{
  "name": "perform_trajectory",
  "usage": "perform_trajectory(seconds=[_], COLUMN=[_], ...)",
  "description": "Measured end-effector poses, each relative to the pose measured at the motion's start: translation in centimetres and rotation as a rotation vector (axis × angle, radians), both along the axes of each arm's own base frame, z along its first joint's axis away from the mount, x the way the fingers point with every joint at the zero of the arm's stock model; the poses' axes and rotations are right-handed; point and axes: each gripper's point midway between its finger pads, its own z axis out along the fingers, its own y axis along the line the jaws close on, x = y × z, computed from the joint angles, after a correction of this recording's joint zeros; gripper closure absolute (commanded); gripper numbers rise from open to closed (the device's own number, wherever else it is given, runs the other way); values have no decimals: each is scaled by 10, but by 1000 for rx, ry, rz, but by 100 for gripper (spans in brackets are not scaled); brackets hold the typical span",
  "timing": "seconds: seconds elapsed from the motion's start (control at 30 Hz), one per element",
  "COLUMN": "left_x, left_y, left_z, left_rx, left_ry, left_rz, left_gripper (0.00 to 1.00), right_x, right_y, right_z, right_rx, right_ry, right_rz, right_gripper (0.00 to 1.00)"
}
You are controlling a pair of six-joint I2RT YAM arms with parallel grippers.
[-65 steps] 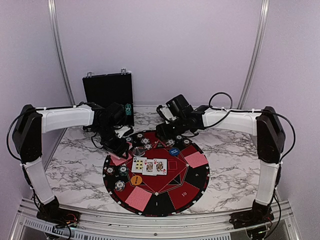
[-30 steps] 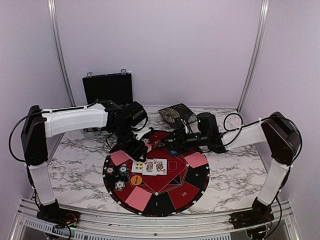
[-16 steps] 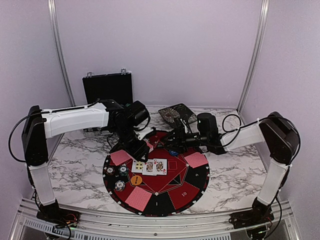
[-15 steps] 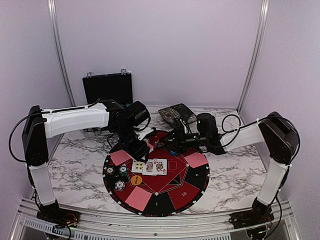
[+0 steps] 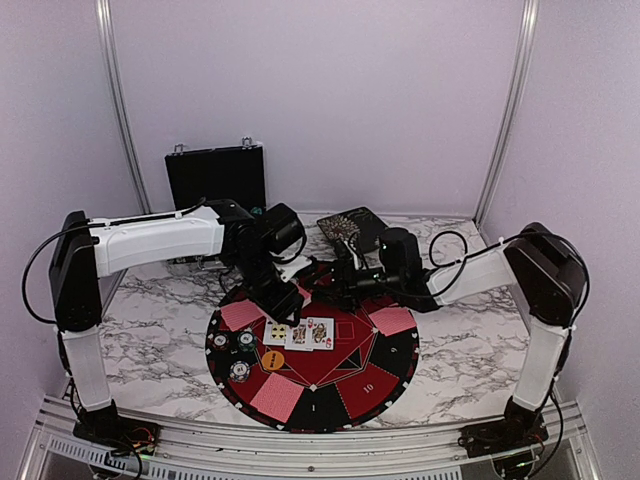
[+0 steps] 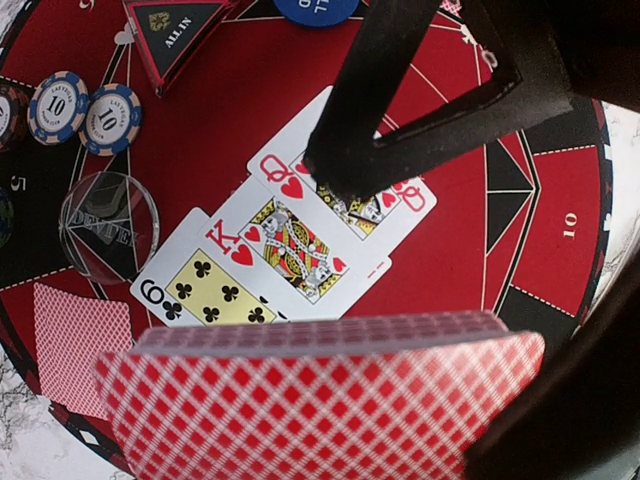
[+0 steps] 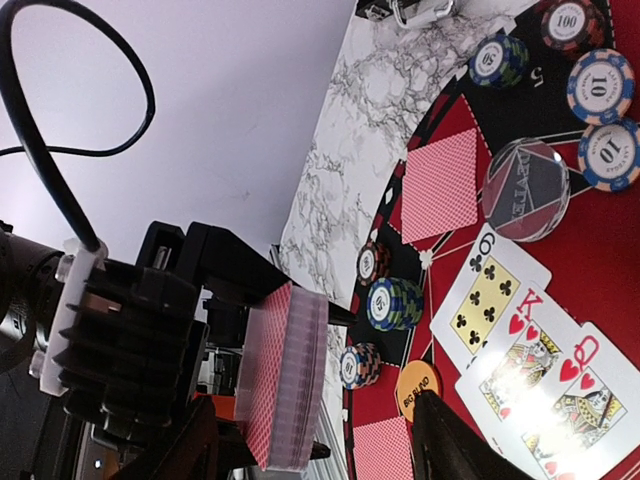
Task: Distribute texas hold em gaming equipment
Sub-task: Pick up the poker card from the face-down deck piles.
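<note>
**Desk:** What am I looking at?

**Operator:** My two arms, seen from above, reach over the round red-and-black mat (image 5: 400, 352) on the marble table (image 5: 150, 330). My left gripper (image 5: 283, 300) is clamped on the deck (image 6: 320, 410) of red-backed cards and holds it clear of the mat, above the centre.

**Desk:** And the right?

**Operator:** My right gripper (image 5: 338, 278) hangs near the deck, over the mat's far side. Its fingers (image 7: 450, 445) are spread with nothing between them.

**Desk:** What lies dealt?

**Operator:** Three cards lie face up at the centre in an overlapping row: six of clubs (image 6: 205, 295), king of hearts (image 6: 285, 245) and queen of hearts (image 6: 283, 172). My wrist view has one finger crossing the queen. Three face-down cards lie singly on the outer sectors: left card (image 5: 240, 315), right card (image 5: 393, 320) and near card (image 5: 275, 398).

**Desk:** Chips and buttons?

**Operator:** Three small chip stacks (image 5: 238, 372) stand by the mat's left rim. Two blue-and-white "10" chips (image 6: 110, 118) lie side by side near the clear disc (image 6: 108, 228), which sits just beside the six. The orange disc (image 5: 272, 357) lies just nearer me than the face-up row, and the blue disc (image 6: 316, 8) lies beyond it. A black case (image 5: 215, 178) stands upright at the back, off the mat.
</note>
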Motion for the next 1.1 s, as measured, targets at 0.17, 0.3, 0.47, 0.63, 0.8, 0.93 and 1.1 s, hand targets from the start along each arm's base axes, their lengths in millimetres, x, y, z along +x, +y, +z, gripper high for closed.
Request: perform_trajectory(seconds=[0.17,0.3,0.47,0.63,0.8,0.93,1.1], left_x=[3,4,4,4,5,5,5], left_y=[-4,-7,-8,-8,-7,-5,-4], left_z=[0,0,0,1,0,0,0], left_rx=[-1,-4,-4,-4,4,13,16], left_ry=[-2,-5,-6,-6,-9,-11,-12], left_rz=[-4,-9,-11,-11,-9,-7,-7], left_gripper=[66,66,66,66,66,66,66], right_x=[-4,-8,-11,-9,-4,1,7], right_y=[9,15,18,17,14,11,5], right_z=[-4,-7,-8,-13,-16,-16,-15], right_rx=[1,2,3,-16,-35,-45,-57], right_ry=[11,25,28,22,5,-12,-25], right_rz=[20,35,48,39,25,8,-10], right_gripper=[36,36,38,41,43,44,45])
